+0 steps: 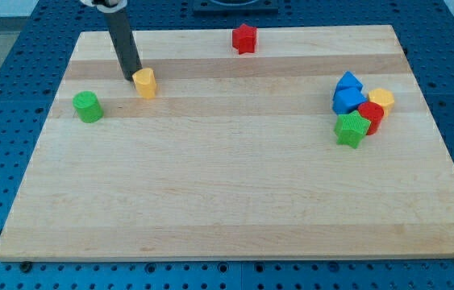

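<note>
My tip point(132, 77) rested on the wooden board point(227, 209) in its upper left part, pressed against the upper left side of a small yellow block point(144, 82), whose exact shape was hard to make out. The rod point(122, 40) rose from there toward the view's top, leaning slightly left, and carried nothing; it had no jaws to open or close, only the bare end touching the yellow block. To the view's left and a little lower stood a green cylinder point(88, 106), apart from both the tip and the yellow block, with bare wood between them. Near the board's top edge, well to the right of the rod, sat a red star-shaped block point(244, 38) on its own. Far across the board, by the right edge, five blocks were huddled together: a blue block with a pointed top point(347, 82), a second blue block point(346, 100) just below it, a yellow-orange block point(381, 100) on the right, a red block point(370, 114) touching it from below, and a green star-shaped block point(351, 129) at the bottom of the cluster. Around the board lay a blue perforated table surface point(17, 64).
</note>
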